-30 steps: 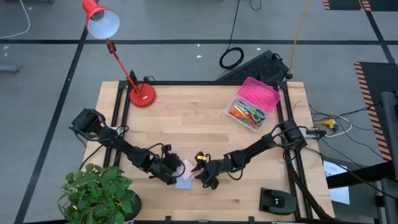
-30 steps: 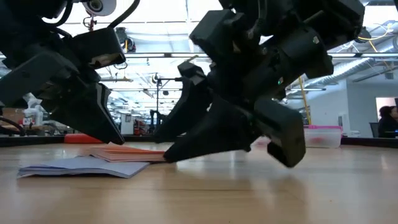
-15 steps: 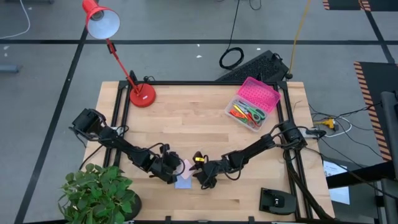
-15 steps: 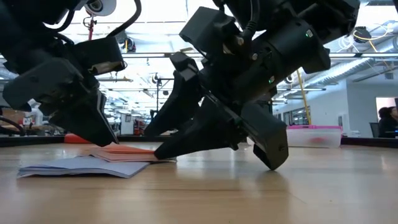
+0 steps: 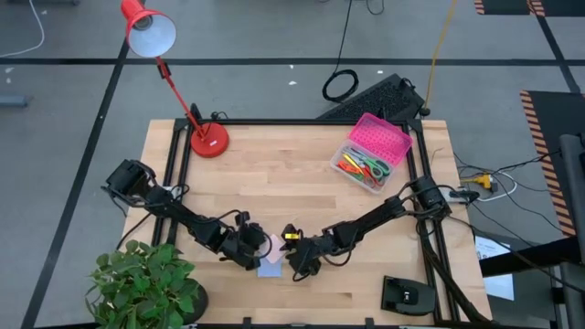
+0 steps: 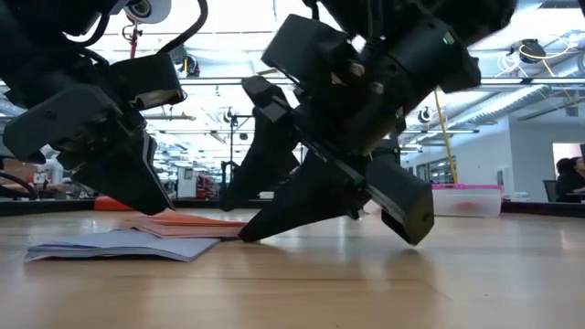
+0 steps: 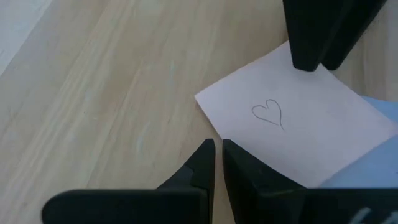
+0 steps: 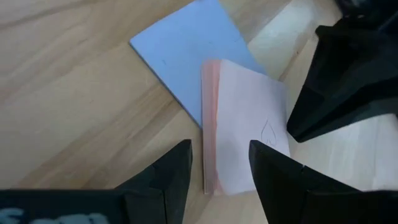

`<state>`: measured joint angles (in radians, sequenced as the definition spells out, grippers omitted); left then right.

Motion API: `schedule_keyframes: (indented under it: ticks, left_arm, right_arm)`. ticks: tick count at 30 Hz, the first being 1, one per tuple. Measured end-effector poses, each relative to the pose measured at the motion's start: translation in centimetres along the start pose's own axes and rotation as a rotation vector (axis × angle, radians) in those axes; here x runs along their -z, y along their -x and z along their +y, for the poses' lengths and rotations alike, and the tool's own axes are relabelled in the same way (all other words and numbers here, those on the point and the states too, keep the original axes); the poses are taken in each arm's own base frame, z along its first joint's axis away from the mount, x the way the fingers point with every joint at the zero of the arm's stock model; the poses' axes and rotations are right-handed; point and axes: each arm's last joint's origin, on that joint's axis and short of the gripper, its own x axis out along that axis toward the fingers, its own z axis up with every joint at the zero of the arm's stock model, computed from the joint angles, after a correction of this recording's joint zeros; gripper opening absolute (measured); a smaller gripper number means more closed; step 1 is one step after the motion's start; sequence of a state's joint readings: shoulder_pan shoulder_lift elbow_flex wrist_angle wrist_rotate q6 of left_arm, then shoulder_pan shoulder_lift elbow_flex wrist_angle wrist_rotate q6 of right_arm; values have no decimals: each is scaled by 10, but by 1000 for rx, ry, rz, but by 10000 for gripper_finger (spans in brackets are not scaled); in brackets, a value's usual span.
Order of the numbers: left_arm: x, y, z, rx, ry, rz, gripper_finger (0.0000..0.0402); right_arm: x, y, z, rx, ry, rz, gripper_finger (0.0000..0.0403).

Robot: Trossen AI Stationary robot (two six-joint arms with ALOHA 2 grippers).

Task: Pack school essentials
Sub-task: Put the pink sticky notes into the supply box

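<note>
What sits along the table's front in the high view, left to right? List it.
Potted plant → left end effector → lavender pad → right end effector → black device.

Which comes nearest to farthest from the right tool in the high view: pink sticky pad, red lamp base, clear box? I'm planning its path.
From the right tool:
1. Pink sticky pad, right beside it, toward the left arm.
2. Clear box, at the table's far right.
3. Red lamp base, at the far left.
</note>
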<state>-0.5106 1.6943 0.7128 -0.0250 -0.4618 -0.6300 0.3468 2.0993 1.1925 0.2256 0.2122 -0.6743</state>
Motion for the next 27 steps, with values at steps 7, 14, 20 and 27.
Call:
schedule_keyframes:
  ticks: [7, 14, 20, 27]
  left_arm:
    - [-1, 0, -1, 5, 0, -6, 35]
    - [-1, 0, -1, 19, 24, 2, 35]
    - [-1, 0, -2, 31, 63, 1, 35]
    - [-1, 0, -3, 39, 91, -1, 35]
  right_arm:
    - [-10, 1, -9, -21, 4, 63, 160]
    - [-9, -2, -9, -32, 26, 53, 160]
    - [-8, -4, -9, 3, 43, 75, 160]
    - [-7, -4, -10, 34, 58, 105, 160]
